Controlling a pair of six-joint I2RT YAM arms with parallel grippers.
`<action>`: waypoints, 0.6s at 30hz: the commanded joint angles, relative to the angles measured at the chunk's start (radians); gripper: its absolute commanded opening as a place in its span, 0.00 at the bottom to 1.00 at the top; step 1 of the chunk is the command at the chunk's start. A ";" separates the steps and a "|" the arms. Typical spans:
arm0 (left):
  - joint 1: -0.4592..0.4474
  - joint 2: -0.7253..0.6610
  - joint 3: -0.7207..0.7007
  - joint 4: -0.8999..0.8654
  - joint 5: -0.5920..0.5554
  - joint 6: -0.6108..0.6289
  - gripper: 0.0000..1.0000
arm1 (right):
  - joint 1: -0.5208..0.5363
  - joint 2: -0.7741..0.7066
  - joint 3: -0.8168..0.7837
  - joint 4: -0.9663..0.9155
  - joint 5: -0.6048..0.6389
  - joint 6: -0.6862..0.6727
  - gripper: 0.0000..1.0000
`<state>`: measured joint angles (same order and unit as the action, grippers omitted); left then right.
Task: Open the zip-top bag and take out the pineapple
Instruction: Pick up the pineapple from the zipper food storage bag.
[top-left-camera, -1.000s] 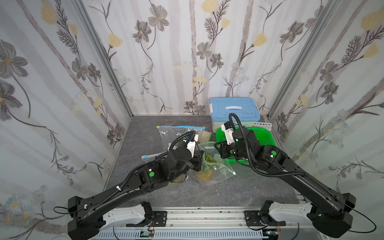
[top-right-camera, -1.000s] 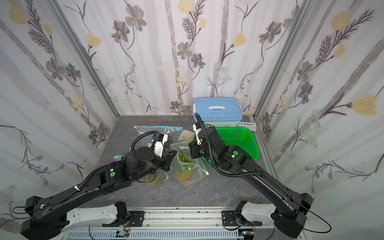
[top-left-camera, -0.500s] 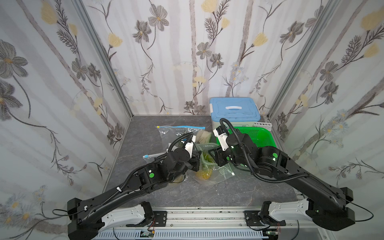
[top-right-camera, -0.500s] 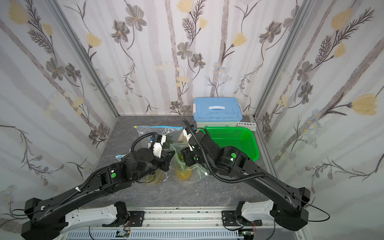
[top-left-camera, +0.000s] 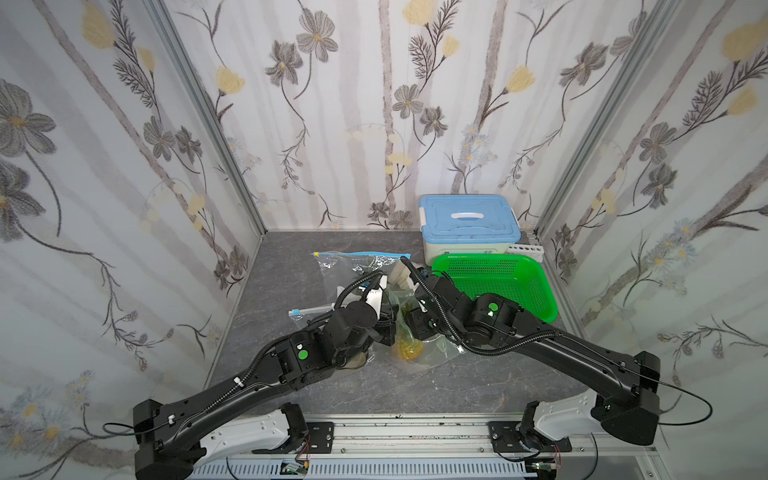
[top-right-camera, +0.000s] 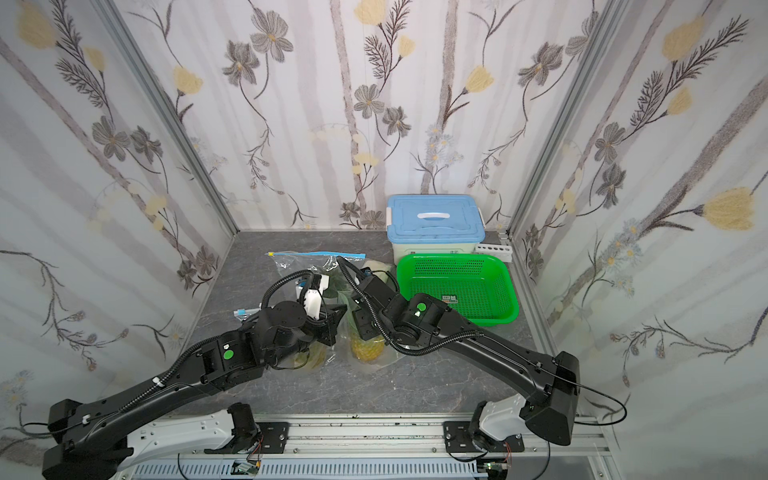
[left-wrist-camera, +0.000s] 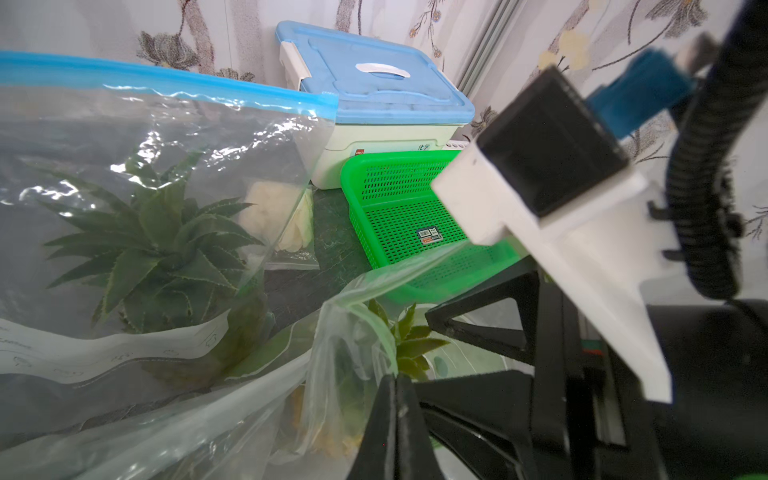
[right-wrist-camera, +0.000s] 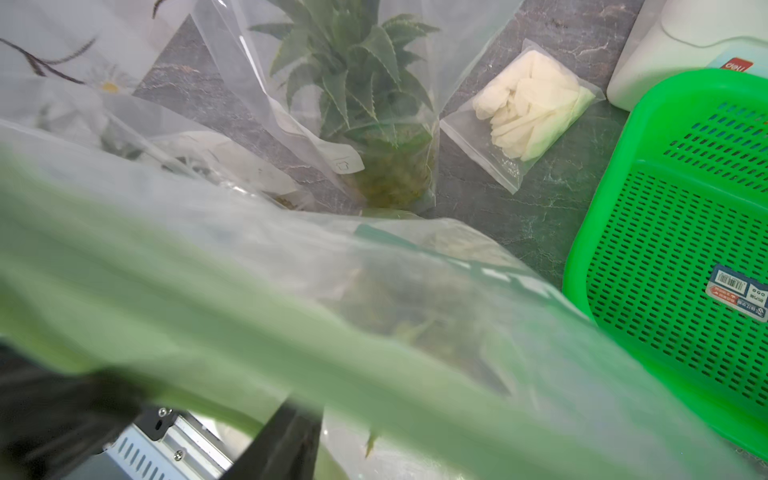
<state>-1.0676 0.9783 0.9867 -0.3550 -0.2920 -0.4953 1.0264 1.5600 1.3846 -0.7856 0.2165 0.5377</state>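
Left end effector pinched shut on zip-top bag lip. Right end effector jaws apart, holding nothing, at the bag mouth. Pineapple inside bag, resting on bench. Risk: slick film slips from the pinch and the mouth collapses over the crown.

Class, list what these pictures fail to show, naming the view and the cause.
1. The zip-top bag mouth: how far open; film bunches at the left gripper, left wrist view.
2. The right gripper: right wrist view, blurred bag film covers it.
3. The sticker in the green basket: wrist views, print too small.
4. The bag under the left arm: both top views, arm hides contents.
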 joint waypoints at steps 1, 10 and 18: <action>0.001 -0.012 -0.013 0.042 -0.026 -0.009 0.00 | -0.006 0.011 -0.024 0.076 0.014 0.026 0.62; 0.006 -0.016 -0.042 0.035 -0.054 -0.009 0.00 | -0.019 0.029 -0.089 0.158 -0.016 0.034 0.65; 0.012 -0.045 -0.081 0.026 -0.082 -0.020 0.00 | -0.020 0.102 -0.076 0.183 -0.036 0.027 0.66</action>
<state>-1.0588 0.9436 0.9142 -0.3439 -0.3470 -0.5022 1.0065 1.6444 1.3045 -0.6369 0.2111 0.5556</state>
